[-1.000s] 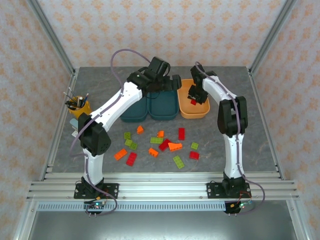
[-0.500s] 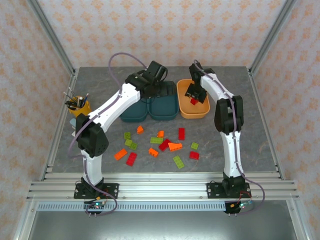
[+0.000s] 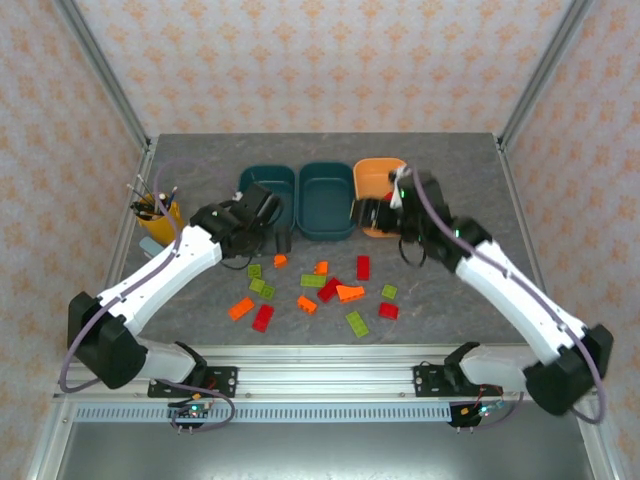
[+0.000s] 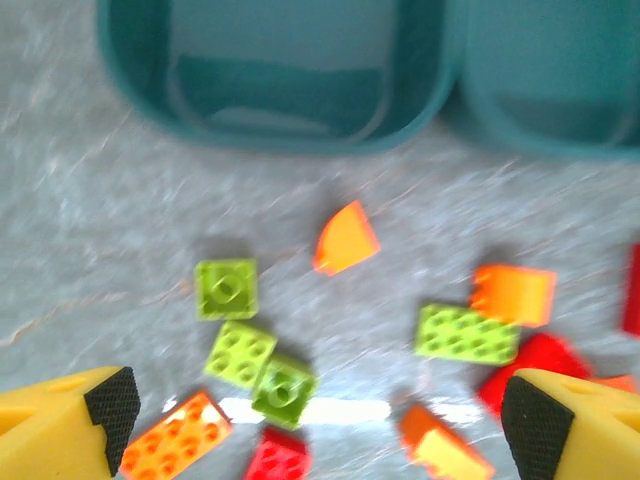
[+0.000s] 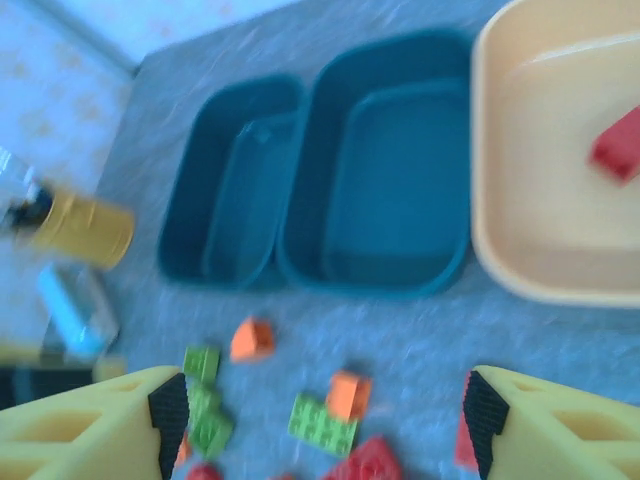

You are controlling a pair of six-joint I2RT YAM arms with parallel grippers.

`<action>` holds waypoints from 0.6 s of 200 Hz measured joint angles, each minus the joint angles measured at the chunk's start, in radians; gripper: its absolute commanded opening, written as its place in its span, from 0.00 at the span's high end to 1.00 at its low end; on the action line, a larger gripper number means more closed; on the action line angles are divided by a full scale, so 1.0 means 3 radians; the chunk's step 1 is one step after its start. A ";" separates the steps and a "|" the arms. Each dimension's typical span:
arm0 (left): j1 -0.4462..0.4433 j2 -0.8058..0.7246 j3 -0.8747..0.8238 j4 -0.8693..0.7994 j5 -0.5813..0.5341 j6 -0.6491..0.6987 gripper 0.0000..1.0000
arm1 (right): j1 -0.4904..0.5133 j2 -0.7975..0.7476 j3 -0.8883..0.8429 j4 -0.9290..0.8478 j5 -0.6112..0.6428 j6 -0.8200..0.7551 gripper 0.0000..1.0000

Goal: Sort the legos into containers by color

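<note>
Grey, marbled surface point(image 3: 470, 180), with three trays side by side at the far part: left teal tray point(image 3: 268, 169), middle teal tray point(image 3: 327, 166), orange tray point(image 3: 375, 178) on the right. Near the left edge, a yellow cup point(image 3: 160, 213) of pens. In the middle, nearer than the trays, a scatter of little legos point(image 3: 313, 281) in red, orange and green, some touching.

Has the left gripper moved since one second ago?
Yes. The left gripper has pulled back nearward, from above the middle teal tray to just in front of the left teal tray.
</note>
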 measured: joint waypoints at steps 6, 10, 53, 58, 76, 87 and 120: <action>0.0019 -0.0025 -0.0113 0.0000 0.0000 0.0003 0.05 | 0.0134 -0.0141 -0.0229 0.0103 0.0003 -0.0022 0.22; 0.0031 -0.0033 -0.0177 0.0000 0.0003 0.0001 0.07 | 0.0223 -0.0228 -0.0376 0.0159 0.0005 -0.0027 0.21; 0.0215 0.0018 -0.0553 0.0067 0.0042 0.0029 0.13 | 0.0868 -0.0427 -0.1072 0.0417 0.0132 -0.0137 0.21; 0.0243 0.0041 -0.0562 0.0093 0.0061 0.0037 0.14 | 0.0900 -0.0418 -0.1091 0.0473 0.0156 -0.0136 0.21; 0.0337 0.0164 -0.0599 0.0220 0.0108 0.0088 0.15 | 0.0964 -0.0341 -0.1119 0.0690 0.0211 -0.0125 0.21; 0.0380 0.0249 -0.0627 0.0298 0.0123 0.0121 0.16 | 0.0988 -0.0263 -0.1128 0.0819 0.0224 -0.0109 0.21; 0.0397 0.0490 -0.0652 0.0479 0.0128 0.0263 0.18 | 0.0998 -0.0037 -0.1130 0.1034 0.0252 -0.0060 0.21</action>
